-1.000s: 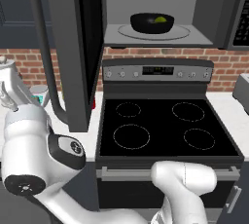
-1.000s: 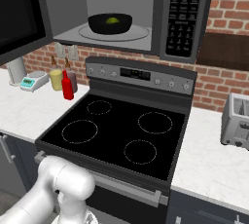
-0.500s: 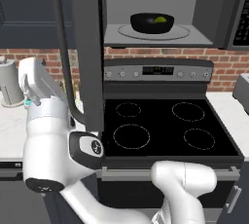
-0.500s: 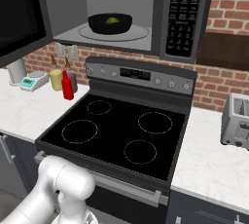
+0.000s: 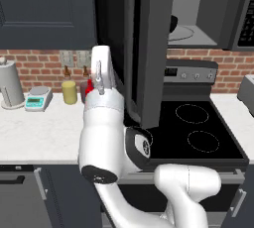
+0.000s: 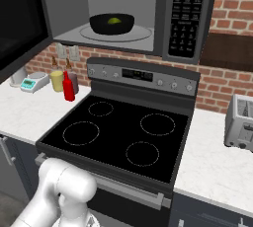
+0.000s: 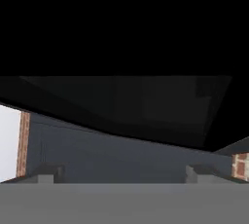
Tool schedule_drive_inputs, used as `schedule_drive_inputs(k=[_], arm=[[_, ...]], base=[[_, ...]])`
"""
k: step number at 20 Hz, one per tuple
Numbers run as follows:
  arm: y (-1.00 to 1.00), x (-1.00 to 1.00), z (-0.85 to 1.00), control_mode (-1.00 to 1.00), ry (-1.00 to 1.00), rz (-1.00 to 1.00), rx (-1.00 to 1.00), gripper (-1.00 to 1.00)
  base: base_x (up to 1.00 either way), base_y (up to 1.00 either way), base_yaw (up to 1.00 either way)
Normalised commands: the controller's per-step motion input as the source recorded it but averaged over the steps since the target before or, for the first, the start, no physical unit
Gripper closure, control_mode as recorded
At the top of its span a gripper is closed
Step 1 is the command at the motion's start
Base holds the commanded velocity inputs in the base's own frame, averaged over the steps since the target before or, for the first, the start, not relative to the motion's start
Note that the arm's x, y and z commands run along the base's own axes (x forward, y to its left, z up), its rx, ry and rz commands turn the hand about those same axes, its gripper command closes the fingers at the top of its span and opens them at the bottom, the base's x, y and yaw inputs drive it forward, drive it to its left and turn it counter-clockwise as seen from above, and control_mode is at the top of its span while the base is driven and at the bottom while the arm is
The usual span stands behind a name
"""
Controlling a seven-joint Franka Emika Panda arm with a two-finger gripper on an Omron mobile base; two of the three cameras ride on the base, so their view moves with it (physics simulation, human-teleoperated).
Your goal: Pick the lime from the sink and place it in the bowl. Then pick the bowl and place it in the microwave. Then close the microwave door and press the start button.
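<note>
We are seeing the lime (image 6: 114, 20) sitting in the bowl (image 6: 111, 24), and the bowl resting on the turntable inside the microwave (image 6: 148, 14), upper middle of the right base view, so both placements look done. The microwave door (image 5: 146, 48) is hanging open at upper center of the left base view, arm beside it. Our fingers (image 7: 48, 173) are spread wide, gripping nothing. We are left with closing the door and pressing start.
</note>
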Motion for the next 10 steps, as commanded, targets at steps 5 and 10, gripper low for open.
schedule_drive_inputs(k=[5,10], arm=[[-1.00,0.07,0.17,-1.00,0.00,0.00,0.36,-1.00],[-1.00,0.01,0.24,-1.00,0.00,-0.01,0.33,-1.00]], base=[[0.00,0.00,0.00],[0.00,0.00,0.00]])
